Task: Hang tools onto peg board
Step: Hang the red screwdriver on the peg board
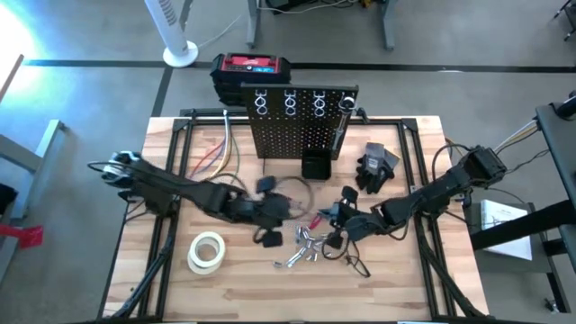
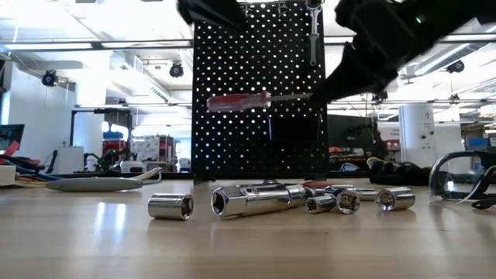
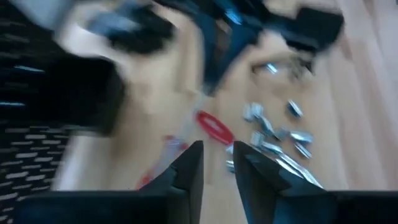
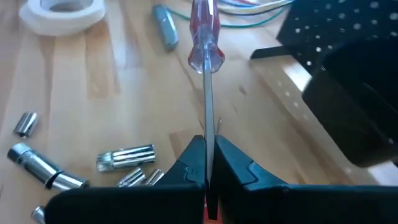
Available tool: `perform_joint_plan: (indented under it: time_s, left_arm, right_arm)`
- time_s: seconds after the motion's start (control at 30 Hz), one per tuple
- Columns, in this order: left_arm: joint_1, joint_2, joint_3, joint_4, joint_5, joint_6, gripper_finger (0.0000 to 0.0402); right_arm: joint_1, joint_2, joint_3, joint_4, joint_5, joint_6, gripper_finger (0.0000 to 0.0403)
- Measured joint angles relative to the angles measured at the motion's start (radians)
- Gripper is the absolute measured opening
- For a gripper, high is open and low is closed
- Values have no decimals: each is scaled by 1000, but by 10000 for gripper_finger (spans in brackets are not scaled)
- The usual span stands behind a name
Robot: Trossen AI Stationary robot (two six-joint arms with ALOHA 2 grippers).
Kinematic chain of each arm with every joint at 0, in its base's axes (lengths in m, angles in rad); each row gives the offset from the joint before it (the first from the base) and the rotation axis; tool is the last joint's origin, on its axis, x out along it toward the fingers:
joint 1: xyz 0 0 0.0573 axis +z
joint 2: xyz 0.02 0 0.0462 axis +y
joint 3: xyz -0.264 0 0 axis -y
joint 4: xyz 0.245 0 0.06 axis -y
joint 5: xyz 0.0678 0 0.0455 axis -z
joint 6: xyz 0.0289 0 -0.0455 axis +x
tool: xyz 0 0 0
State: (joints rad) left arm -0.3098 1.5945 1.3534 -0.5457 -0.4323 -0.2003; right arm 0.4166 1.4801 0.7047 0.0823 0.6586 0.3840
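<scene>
A red-handled screwdriver (image 2: pixel 236 101) hangs level above the table in front of the peg board (image 1: pixel 301 121), with my right gripper (image 4: pixel 208 165) shut on its shaft. My right gripper (image 1: pixel 335 219) reaches in from the table's right. My left gripper (image 1: pixel 274 209) hovers just left of it, above the table; its fingers (image 3: pixel 186 171) stand slightly apart with nothing between them. Several silvery sockets and bits (image 2: pixel 256 199) lie on the table near the middle (image 1: pixel 304 247). A grey wrench (image 2: pixel 312 31) hangs at the board's right side. My right gripper pinches the screwdriver's metal shaft (image 4: pixel 208 127) between its two fingers, toward the end away from the handle. It comes from the table's right, slanting down, and the shaft runs on forward past the fingertips. The red handle (image 4: pixel 204 31) points away, and the tool is lifted clear, roughly level.
A whitish tape roll (image 1: pixel 207 252) lies at the near left and black gloves (image 1: pixel 378 166) at the far right. A small black bin (image 1: pixel 315 166) sits at the board's foot. Coloured cables (image 1: pixel 216 157) lie left of the board, and a red-and-black box (image 1: pixel 252 67) stands behind it.
</scene>
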Motion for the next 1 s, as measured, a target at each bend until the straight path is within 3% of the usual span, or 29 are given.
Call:
perform_joint_plan:
  time_s: [0.1,0.2,0.37,0.53,0.7,1.0]
  left_arm:
    - [-39,-108,-126,102,-110,-41,90]
    - [-57,-215,-301,325,-146,-73,100]
    - [-56,-330,-630,896,-213,-71,119]
    - [-53,-315,-867,1538,-216,12,140]
    - [-53,-225,-948,1875,-201,116,168]
    - [-50,-107,-855,1964,-134,191,227]
  right_arm:
    - [15,-3,-89,249,10,-40,1]
    - [31,-1,-201,581,8,-106,1]
    - [44,35,-328,996,1,-226,0]
    - [44,76,-349,1129,-1,-277,0]
    - [44,122,-280,1139,-3,-338,0]
    - [42,199,-145,1210,-4,-480,0]
